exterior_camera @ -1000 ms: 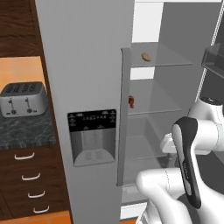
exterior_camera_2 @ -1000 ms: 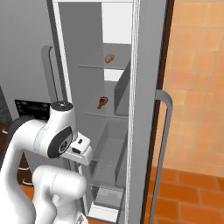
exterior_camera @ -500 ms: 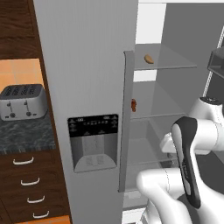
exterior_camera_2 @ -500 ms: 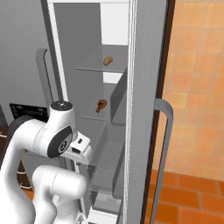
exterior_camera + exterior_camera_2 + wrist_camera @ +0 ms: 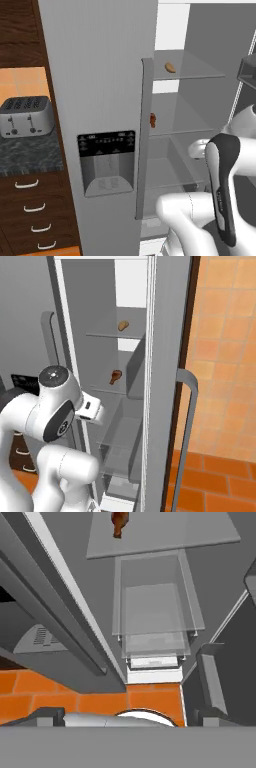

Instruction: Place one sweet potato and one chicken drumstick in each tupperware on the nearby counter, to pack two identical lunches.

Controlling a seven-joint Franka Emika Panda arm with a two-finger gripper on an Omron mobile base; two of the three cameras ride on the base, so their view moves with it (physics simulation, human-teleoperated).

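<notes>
On fridge shelves, sweet potato [image 5: 170,67], chicken drumstick [image 5: 116,375], no legible writing

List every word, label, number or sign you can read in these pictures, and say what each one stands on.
No text can be read in any view.
Dispenser panel on the fridge door: a row of small pale marks, too small and blurred to read.
Toaster: no lettering that can be made out.
Sweet potato, chicken drumstick and glass shelves: no labels.

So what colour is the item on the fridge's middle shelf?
Dark red-brown: the chicken drumstick, clearest in the right base view.
</notes>
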